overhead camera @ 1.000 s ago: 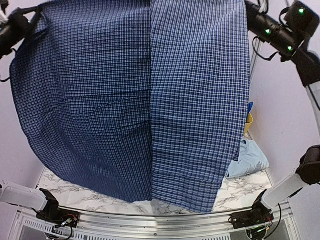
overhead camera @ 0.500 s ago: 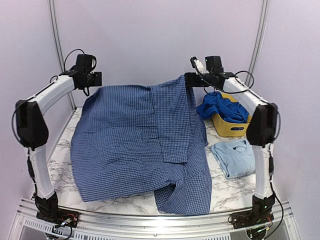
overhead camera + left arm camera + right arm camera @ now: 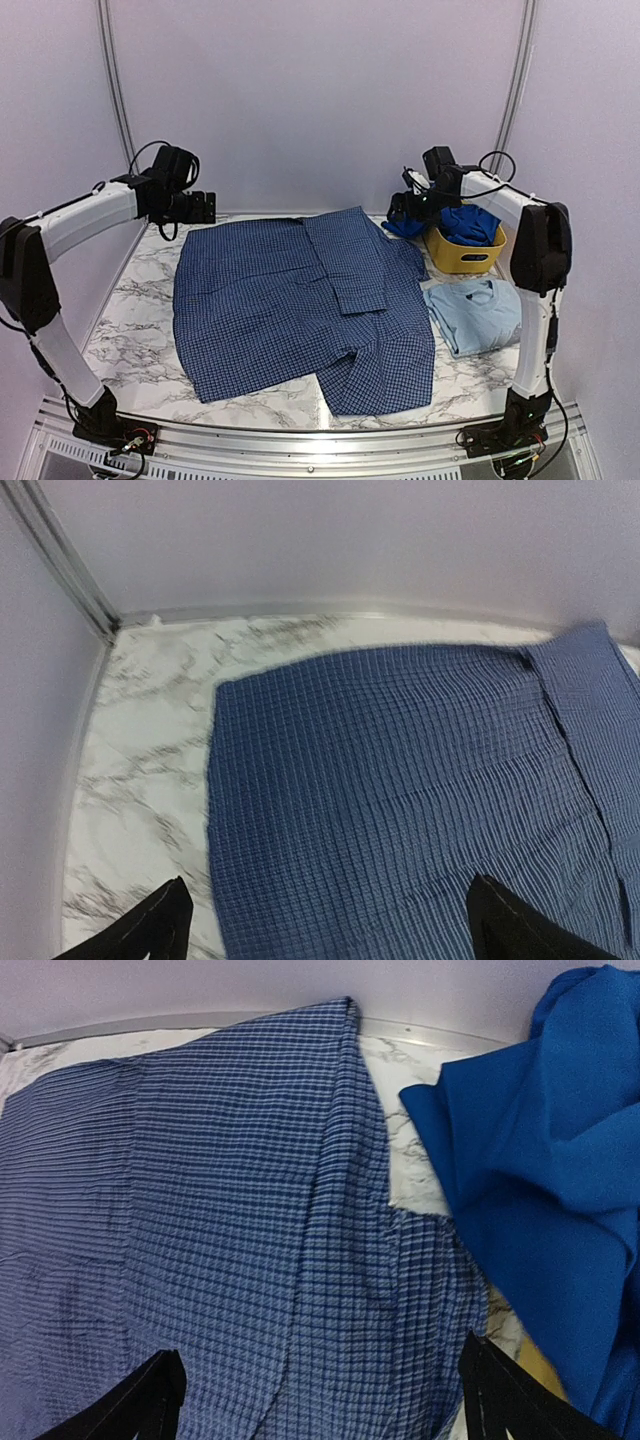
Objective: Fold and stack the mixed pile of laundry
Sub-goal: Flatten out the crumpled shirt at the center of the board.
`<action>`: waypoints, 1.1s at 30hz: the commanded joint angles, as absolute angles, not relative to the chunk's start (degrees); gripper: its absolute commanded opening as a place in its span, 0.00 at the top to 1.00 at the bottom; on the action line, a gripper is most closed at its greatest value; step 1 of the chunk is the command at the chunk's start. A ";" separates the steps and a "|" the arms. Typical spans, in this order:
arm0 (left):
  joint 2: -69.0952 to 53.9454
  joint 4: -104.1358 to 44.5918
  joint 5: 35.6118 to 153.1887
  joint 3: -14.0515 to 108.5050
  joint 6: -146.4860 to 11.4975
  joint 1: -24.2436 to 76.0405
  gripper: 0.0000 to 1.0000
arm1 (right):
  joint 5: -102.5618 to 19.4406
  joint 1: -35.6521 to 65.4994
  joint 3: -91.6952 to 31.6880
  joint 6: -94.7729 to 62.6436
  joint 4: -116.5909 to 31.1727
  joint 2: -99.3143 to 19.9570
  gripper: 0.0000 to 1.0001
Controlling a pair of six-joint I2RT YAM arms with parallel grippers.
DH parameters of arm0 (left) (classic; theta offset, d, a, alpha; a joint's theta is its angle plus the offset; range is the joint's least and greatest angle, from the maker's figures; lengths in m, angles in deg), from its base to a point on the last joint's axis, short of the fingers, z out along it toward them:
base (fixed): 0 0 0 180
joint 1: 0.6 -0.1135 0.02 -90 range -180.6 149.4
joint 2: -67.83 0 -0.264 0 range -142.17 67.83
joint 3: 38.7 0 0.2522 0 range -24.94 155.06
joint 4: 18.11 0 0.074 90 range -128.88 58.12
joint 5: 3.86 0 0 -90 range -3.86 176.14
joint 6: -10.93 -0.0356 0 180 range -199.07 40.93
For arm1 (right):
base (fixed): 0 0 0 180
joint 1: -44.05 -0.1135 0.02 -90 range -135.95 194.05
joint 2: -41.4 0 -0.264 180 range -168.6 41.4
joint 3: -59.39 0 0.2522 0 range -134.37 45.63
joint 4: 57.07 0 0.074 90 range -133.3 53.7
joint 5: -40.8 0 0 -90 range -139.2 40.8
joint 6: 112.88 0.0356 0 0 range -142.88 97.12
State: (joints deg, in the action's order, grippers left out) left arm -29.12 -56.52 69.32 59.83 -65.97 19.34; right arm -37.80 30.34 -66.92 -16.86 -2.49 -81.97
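Whereas the navy-and-white checked shirt (image 3: 300,310) was hanging high from both grippers a second ago and hiding nearly the whole table (image 3: 130,320), it is now lying spread out on the marble top. One front flap is lying folded over its middle. Both arms are now sitting lower, back by the far wall.

The left gripper (image 3: 205,207) is holding its fingers wide apart with nothing between them, and the right gripper (image 3: 398,208) is doing the same. Neither one is pinching the cloth any more.

The shirt is lying just below and in front of the two grippers. Its far left corner is sitting near the left gripper, and its far right corner is sitting near the right gripper. In the left wrist view, the shirt's left edge is running between the two open fingers.

The bright blue piece (image 3: 465,222) is spilling out of the yellow basket (image 3: 462,258), just beside the right gripper. The pale blue T-shirt (image 3: 475,315) is lying flat in front of the basket, right next to the checked shirt's right edge.
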 commanded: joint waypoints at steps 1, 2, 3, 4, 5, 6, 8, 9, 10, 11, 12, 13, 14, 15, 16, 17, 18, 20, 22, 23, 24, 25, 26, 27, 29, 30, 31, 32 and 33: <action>-25.62 -53.59 76.95 47.85 -58.61 24.96 0.01 | -26.15 28.38 -61.84 -16.53 -3.81 -72.89 0.10; -25.81 -53.61 76.88 46.32 -57.81 26.15 0.01 | -23.70 27.57 -60.06 -16.93 -3.79 -71.87 0.10; -25.97 -53.48 76.94 44.62 -56.61 26.85 0.01 | -21.65 26.69 -58.62 -17.42 -3.29 -71.07 0.11; -26.26 -53.12 77.50 43.11 -55.27 27.01 0.02 | -20.52 25.83 -57.19 -17.66 -2.44 -70.30 0.11; -26.90 -52.93 77.99 41.88 -54.51 27.00 0.04 | -19.33 25.08 -55.44 -17.62 -2.18 -69.38 0.11; -27.97 -52.98 78.14 41.37 -54.38 26.93 0.07 | -18.51 24.41 -53.71 -17.68 -2.12 -68.53 0.11; -30.62 -53.50 78.22 41.40 -54.43 26.41 0.13 | -17.14 23.37 -50.19 -17.47 -2.65 -66.40 0.11; -32.37 -54.07 78.36 41.79 -54.38 25.87 0.16 | -17.01 22.96 -48.40 -17.43 -2.76 -65.45 0.11; -33.95 -54.80 78.40 42.52 -54.17 25.19 0.20 | -16.51 22.81 -46.29 -17.35 -2.85 -64.47 0.11; -35.78 -55.32 78.90 43.37 -54.17 24.40 0.24 | -16.14 22.79 -44.97 -17.19 -2.77 -63.71 0.11; -37.67 -55.74 79.24 44.26 -54.42 23.65 0.27 | -15.89 22.78 -43.51 -17.05 -2.53 -62.78 0.11; -39.66 -56.50 78.96 45.48 -54.62 22.91 0.30 | -15.58 22.66 -42.12 -16.83 -2.40 -61.87 0.11; -41.89 -57.23 78.67 46.78 -55.09 21.70 0.32 | -15.33 22.55 -40.76 -16.32 -2.04 -60.93 0.12; -43.95 -57.98 78.53 48.35 -55.70 20.70 0.33 | -15.21 22.38 -39.23 -15.68 -1.81 -59.75 0.12; -46.29 -58.32 78.33 49.88 -56.33 19.72 0.34 | -14.87 22.04 -37.45 -14.89 -2.09 -58.59 0.13; -48.74 -58.70 78.13 51.64 -57.22 18.50 0.35 | -14.68 21.61 -35.42 -14.36 -2.61 -57.14 0.13; -51.32 -59.42 77.89 53.87 -57.96 17.30 0.36 | -14.87 21.42 -33.24 -14.01 -3.31 -55.72 0.14; -56.39 -61.07 76.93 59.42 -59.53 14.30 0.37 | -15.72 21.00 -29.57 -13.54 -4.98 -53.59 0.18; -60.12 -62.24 80.57 64.53 -59.58 11.39 0.40 | -17.07 20.98 -28.41 -12.94 -5.03 -53.70 0.24; -61.31 -62.95 80.58 67.21 -59.23 10.60 0.41 | -17.32 20.98 -28.64 -12.64 -4.50 -54.81 0.27; -62.13 -64.09 79.36 69.80 -59.47 10.19 0.40 | -17.42 20.94 -28.70 -12.15 -4.64 -55.56 0.29; -62.21 -64.96 78.86 71.99 -59.87 10.05 0.38 | -17.95 20.86 -28.70 -11.44 -5.08 -56.35 0.32; -61.34 -65.09 79.55 73.14 -60.05 10.04 0.34 | -18.06 20.89 -28.77 -10.83 -5.71 -57.15 0.35; -59.96 -65.03 80.48 73.49 -60.04 10.18 0.30 | -17.67 20.85 -29.02 -10.05 -6.44 -57.99 0.37; -56.32 -64.74 81.99 72.55 -59.90 10.73 0.22 | -16.98 20.66 -29.68 -7.88 -8.49 -59.88 0.40; -53.90 -64.25 82.14 71.29 -59.97 11.23 0.18 | -16.18 20.33 -30.00 -6.86 -9.69 -60.98 0.42; -51.45 -63.65 81.96 69.86 -59.92 11.75 0.14 | -15.21 19.78 -30.69 -5.95 -10.99 -62.07 0.43; -48.85 -63.02 81.91 68.43 -59.98 12.38 0.09 | -14.81 19.26 -31.29 -4.89 -11.99 -63.25 0.45; -46.39 -62.00 82.04 66.71 -60.08 13.00 0.06 | -14.46 18.67 -31.88 -3.95 -13.26 -64.50 0.46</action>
